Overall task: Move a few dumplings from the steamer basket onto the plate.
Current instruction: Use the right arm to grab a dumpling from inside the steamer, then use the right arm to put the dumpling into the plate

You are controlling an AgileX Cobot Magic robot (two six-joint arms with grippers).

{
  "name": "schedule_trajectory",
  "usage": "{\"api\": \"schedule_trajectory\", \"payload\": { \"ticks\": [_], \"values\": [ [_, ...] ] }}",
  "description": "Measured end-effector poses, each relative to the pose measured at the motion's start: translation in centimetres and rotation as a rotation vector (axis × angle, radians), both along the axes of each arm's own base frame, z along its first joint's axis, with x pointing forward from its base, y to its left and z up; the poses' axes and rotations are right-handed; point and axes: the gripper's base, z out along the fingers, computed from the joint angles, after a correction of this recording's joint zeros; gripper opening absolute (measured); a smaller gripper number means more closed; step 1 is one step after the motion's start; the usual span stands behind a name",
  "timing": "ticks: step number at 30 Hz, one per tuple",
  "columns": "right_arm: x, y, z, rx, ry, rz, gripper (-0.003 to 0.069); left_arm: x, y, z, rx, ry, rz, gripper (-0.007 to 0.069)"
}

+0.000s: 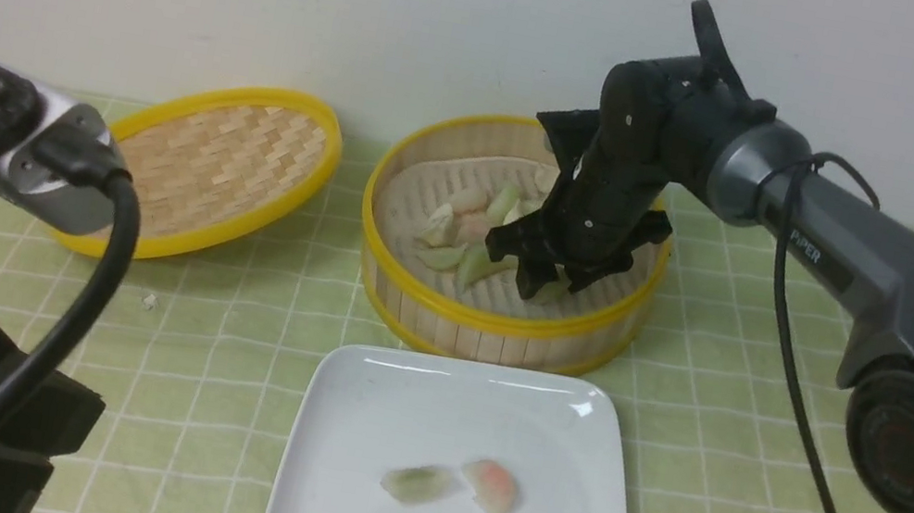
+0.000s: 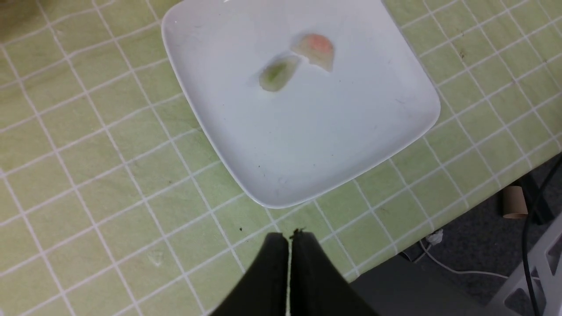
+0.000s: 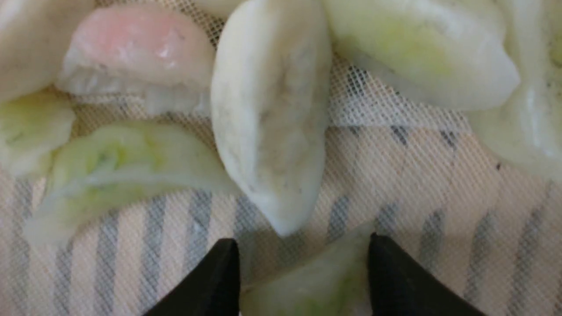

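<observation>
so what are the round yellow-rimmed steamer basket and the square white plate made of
Round yellow-rimmed steamer basket: probably bamboo, matte; pale upright slats form its wall. Square white plate: likely glazed ceramic, though plastic is possible; glossy, with bright highlights at its rim.

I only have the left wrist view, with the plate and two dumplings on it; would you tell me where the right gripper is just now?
Observer: The right gripper is down inside the steamer basket, beyond the plate.
Operator: Thank you. Has it got a dumpling?
Observer: A pale green dumpling lies between its fingers on the liner; I cannot tell whether it is clamped.
Operator: Are there more in the basket?
Observer: Yes, several, including a pink one beside a whitish one.
</observation>
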Motion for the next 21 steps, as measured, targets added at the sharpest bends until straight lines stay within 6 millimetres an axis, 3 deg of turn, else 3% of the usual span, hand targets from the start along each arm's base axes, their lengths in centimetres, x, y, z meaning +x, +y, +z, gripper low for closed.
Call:
{"api": "schedule_trajectory", "payload": {
  "ticks": [4, 8, 11, 12, 14, 16, 18, 19, 21],
  "values": [
    [0.4, 0.2, 2.4, 0.022, -0.055, 0.013, 0.0342, 0.0, 0.0, 0.0, 0.000, -0.001, 0.000, -0.0006],
    [-0.5, 0.0, 8.0, 0.090, -0.143, 0.026, 0.0342, 0.0, 0.0, 0.0, 0.002, -0.002, 0.001, -0.0006],
    [-2.5, -0.4, 12.9, 0.169, -0.193, 0.034, 0.0342, 0.0, 0.0, 0.0, 0.001, -0.001, 0.001, -0.0006],
    [-4.0, -0.9, 15.4, 0.208, -0.208, 0.044, 0.0342, 0.0, 0.0, 0.0, 0.001, -0.001, 0.001, -0.0006],
    [-6.1, -1.5, 17.6, 0.240, -0.209, 0.059, 0.0342, 0.0, 0.0, 0.0, 0.001, -0.001, 0.001, -0.0006],
    [-8.9, -2.2, 19.1, 0.252, -0.189, 0.077, 0.0342, 0.0, 0.0, 0.0, 0.001, -0.001, 0.001, -0.0006],
    [-11.4, -2.7, 19.1, 0.240, -0.149, 0.091, 0.0342, 0.0, 0.0, 0.0, 0.001, -0.002, 0.001, -0.0006],
    [-11.6, -2.7, 19.0, 0.237, -0.144, 0.095, 0.0342, 0.0, 0.0, 0.0, 0.001, -0.002, 0.001, -0.0006],
    [-14.7, -2.9, 16.7, 0.199, -0.037, 0.116, 0.0342, 0.0, 0.0, 0.0, 0.001, -0.002, 0.001, -0.0006]
  ]
}}
